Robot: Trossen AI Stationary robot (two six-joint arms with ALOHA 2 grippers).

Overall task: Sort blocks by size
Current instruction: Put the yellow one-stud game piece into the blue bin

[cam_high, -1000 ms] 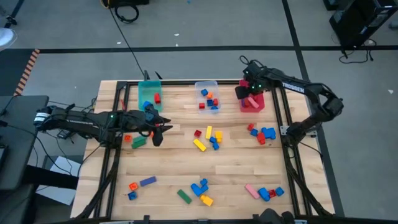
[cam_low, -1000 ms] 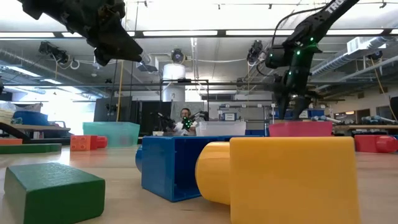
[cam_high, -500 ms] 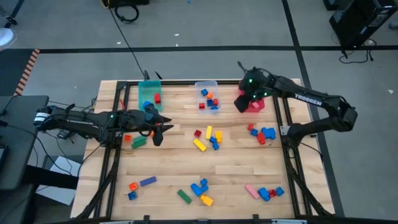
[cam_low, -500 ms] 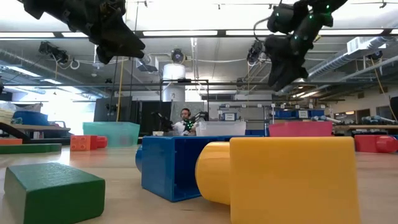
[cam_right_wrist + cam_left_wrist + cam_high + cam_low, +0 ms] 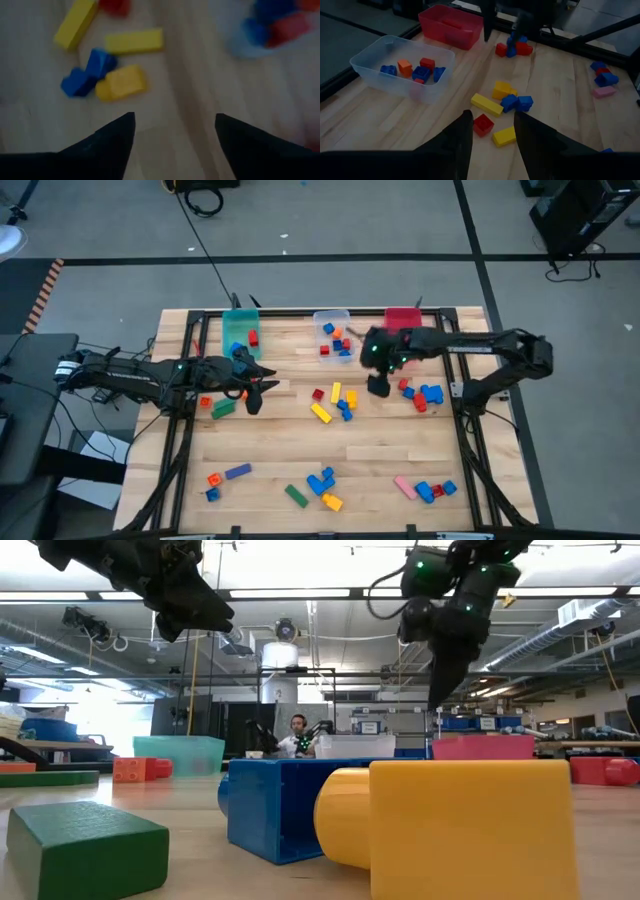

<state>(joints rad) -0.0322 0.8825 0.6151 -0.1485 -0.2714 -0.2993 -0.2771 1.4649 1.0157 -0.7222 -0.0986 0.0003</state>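
Table (image 5: 400,455) carries three bins at far edge: teal bin (image 5: 238,330), clear bin (image 5: 333,332), red bin (image 5: 402,318). Blocks scattered: centre cluster (image 5: 335,402), right cluster (image 5: 422,394), more near edge. I hold right gripper (image 5: 379,385) above gap between those clusters, fingers (image 5: 112,137) spread, empty. Left gripper (image 5: 252,393) hovers left of centre, fingers (image 5: 457,137) partly apart, nothing visibly grasped. My advice: choose single isolated block, descend square, straddle short axis, avoid nudging neighbours.
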